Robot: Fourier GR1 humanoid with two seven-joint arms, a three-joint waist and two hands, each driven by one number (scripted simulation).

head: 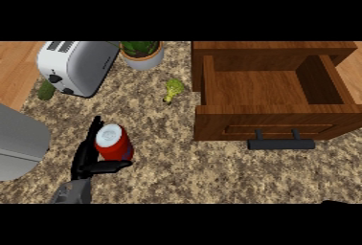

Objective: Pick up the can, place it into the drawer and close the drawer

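The robot's left hand [90, 160] comes in from the lower left of the head view on a short stretch of grey forearm. Its black fingers [92, 134] run up the left side of a red can [112, 142], and the thumb [112, 165] curls across under the can's lower edge, but the hand is still open beside the can. The can stands upright on the speckled desk [212, 177], its pale round top facing up; the side next to the fingers is hidden behind them.

To the right, well apart from the can, a wooden drawer [272, 86] is pulled open, its inside bare wood, with a dark bar handle [280, 144] on its front panel. Between can and drawer, nearer the drawer, lies a small yellow-green vegetable [173, 90], too small to name.

At upper left sits a silver toaster [74, 67], beside it a potted plant [142, 52] cut off by the top edge. A grey object [20, 143] is cut off at the left edge.

A dark sliver at the lower right corner may be the right hand [338, 202]; its fingers cannot be made out.
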